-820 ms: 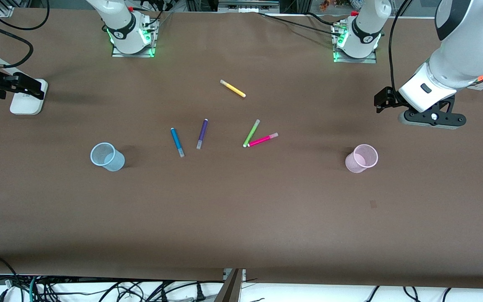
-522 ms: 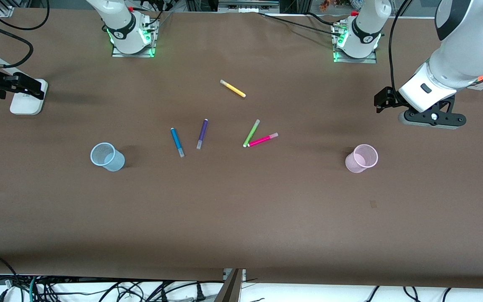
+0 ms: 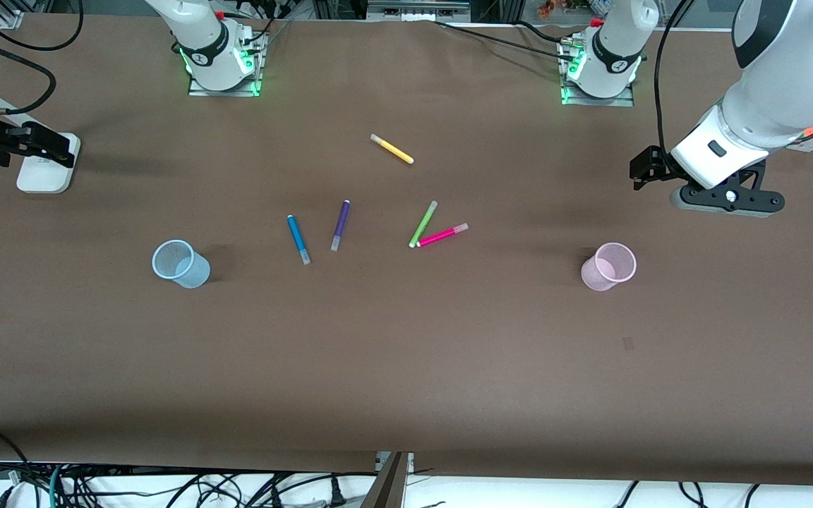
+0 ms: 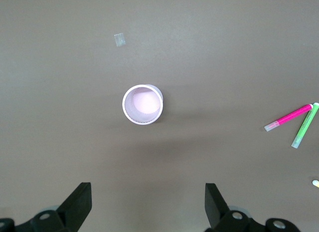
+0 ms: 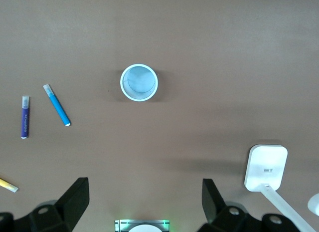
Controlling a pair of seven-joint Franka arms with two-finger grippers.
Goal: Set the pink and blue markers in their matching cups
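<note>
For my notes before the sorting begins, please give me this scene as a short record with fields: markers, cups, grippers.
blue marker: flat on table, beside purple marker
pink marker: flat, one end meeting green marker
yellow marker: apart, nearest the bases
blue cup: upright, empty, toward right arm's end
pink cup: upright, empty, toward left arm's end
left gripper: open, holds nothing
right gripper: open, holds nothing

Blue marker [image 3: 298, 239] and pink marker [image 3: 442, 235] lie mid-surface between blue cup [image 3: 180, 263] and pink cup [image 3: 609, 266]; both cups upright.
</note>
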